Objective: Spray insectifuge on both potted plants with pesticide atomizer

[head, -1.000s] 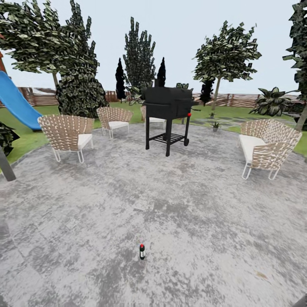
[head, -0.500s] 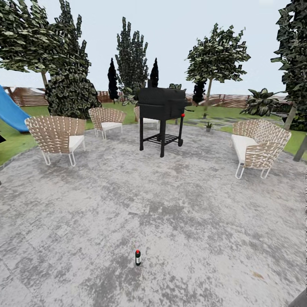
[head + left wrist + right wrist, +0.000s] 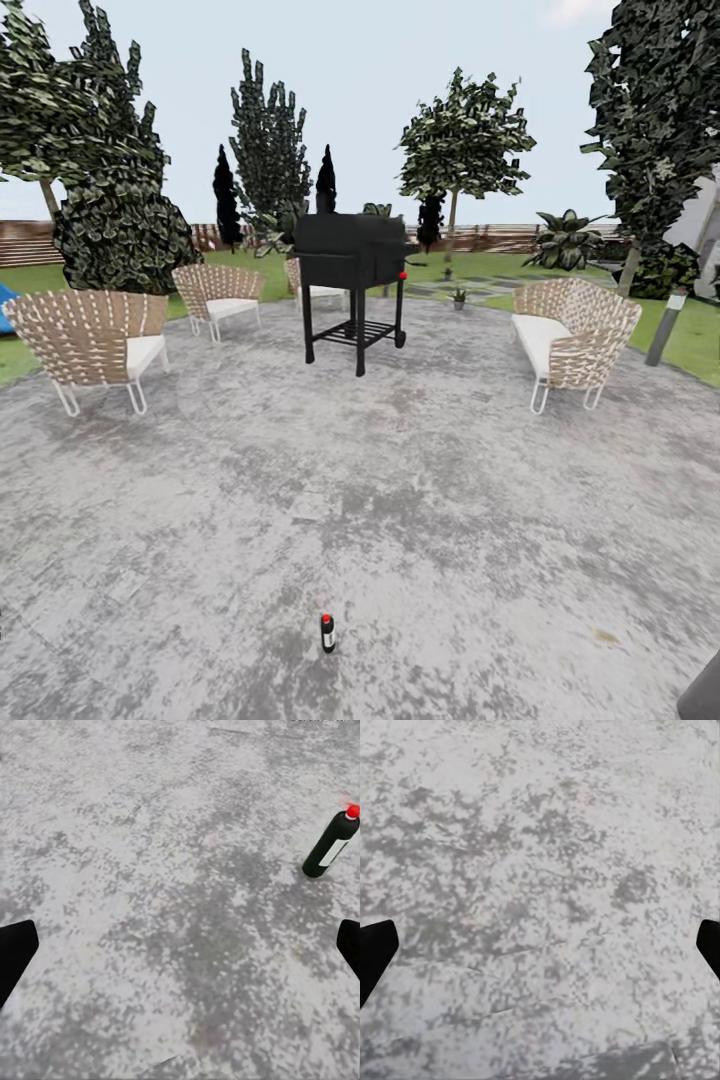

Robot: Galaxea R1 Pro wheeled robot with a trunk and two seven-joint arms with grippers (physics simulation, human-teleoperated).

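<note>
The pesticide atomizer (image 3: 327,633) stands upright on the grey paved patio (image 3: 450,500), its long axis vertical and its red tip up, low and near the middle of the head view. In the left wrist view it (image 3: 331,843) appears ahead of the left gripper (image 3: 180,952) and off to one side, so the left arm looks the nearer one. Both the left gripper and the right gripper (image 3: 540,949) hang wide apart over bare paving, holding nothing. Farther out stand a black grill (image 3: 350,255), wicker chairs (image 3: 90,335) and a small potted plant (image 3: 459,297) at the patio's far edge. No container is close by.
</note>
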